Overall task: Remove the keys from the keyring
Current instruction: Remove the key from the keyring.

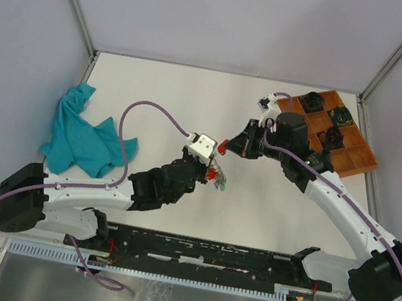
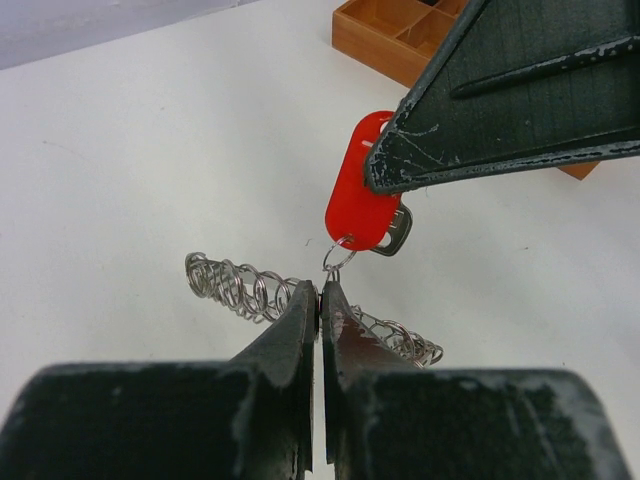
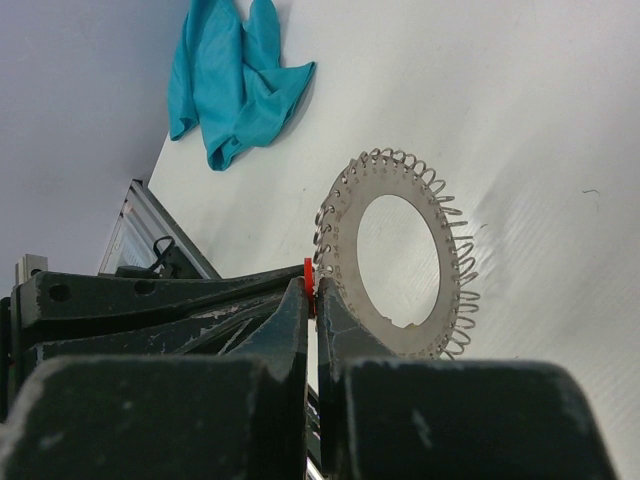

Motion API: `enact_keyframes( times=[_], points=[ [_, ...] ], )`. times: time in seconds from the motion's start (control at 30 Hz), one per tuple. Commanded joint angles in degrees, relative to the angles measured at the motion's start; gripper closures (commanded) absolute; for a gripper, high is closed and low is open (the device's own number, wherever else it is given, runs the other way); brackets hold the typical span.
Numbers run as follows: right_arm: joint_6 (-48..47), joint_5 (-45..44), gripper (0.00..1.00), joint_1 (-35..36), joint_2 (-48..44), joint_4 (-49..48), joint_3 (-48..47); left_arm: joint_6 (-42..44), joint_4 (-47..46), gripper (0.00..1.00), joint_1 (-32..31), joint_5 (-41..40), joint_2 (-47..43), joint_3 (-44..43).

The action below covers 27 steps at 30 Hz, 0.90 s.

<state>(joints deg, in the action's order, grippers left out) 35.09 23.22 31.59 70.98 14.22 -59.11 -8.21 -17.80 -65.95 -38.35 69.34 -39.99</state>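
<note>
Keyring [image 2: 235,285] clamped by closed L end effector [image 2: 319,292]; red key tag [image 2: 360,205] pinched by closed R end effector [image 3: 312,288].

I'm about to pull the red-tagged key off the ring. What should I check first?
1. Left gripper clamped on the keyring coil: ok.
2. Right gripper clamped on the red tag: ok.
3. Tag's split ring free of the coil: not ok, it meets the coil right at the left fingertips.
4. Other keys out of the pull path: cannot tell, they are bunched under the grippers in the top view.
5. Cloth and tray well aside: ok.
</note>
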Motion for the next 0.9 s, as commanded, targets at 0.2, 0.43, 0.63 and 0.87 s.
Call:
enact_keyframes(
  times=[0.2,0.43,0.63,0.87],
  points=[
    [-0.30,0.06,0.99,-0.54,1.55,-2.35,-0.47,8.60,-16.03,0.97,0.39,-0.55,-3.42,4.83],
    [0.55,1.25,0.99,-0.56,2.95,-2.42,-0.18,11.04,-24.81,0.97,0.40,-1.50,-3.55,9.21],
    [-0.26,1.63,0.99,-0.52,0.68,-2.42,-0.93,13.66,-35.78,0.97,0.39,-0.97,-2.29,15.57],
    [-1.90,3.27,1.00,-0.50,-0.40,-1.99,-1.88,14.10,-42.87,0.97,0.39,0.51,0.58,18.64]
  ],
)
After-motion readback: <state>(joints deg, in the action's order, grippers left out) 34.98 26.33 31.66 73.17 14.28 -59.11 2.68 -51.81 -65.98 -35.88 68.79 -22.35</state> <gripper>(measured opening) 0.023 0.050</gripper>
